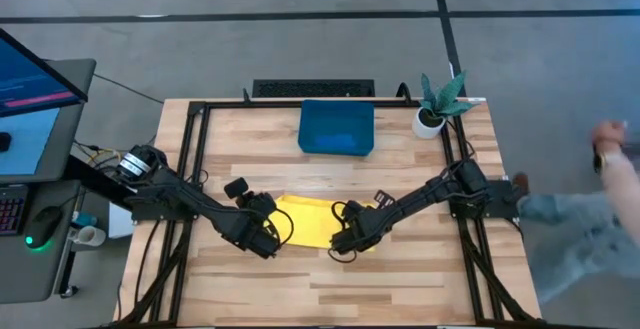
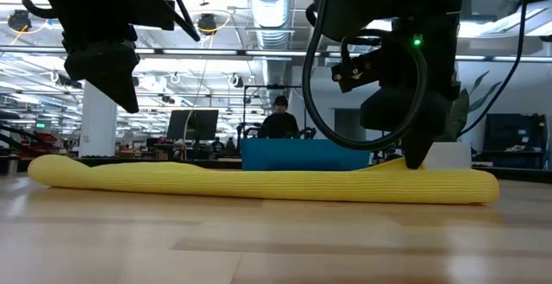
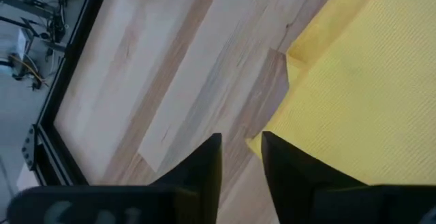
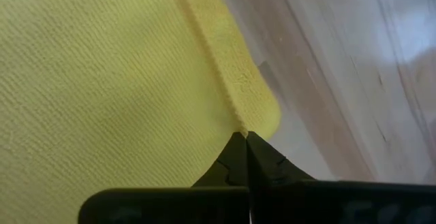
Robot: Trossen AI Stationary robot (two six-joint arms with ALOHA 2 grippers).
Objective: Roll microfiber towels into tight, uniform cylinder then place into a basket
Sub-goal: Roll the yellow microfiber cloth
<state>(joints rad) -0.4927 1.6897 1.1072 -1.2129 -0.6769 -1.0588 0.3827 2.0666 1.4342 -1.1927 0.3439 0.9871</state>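
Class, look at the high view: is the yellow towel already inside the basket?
No. The yellow towel lies flat on the table, apart from the blue basket near the far edge.

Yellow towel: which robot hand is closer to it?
Right. The right gripper is shut on the yellow towel at its edge. The left gripper hovers open just off the towel's other side, not touching.

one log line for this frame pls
yellow towel: flat mid-table, not rolled | left pincer: open, off towel's edge | right pincer: shut on towel corner | basket: at the far edge
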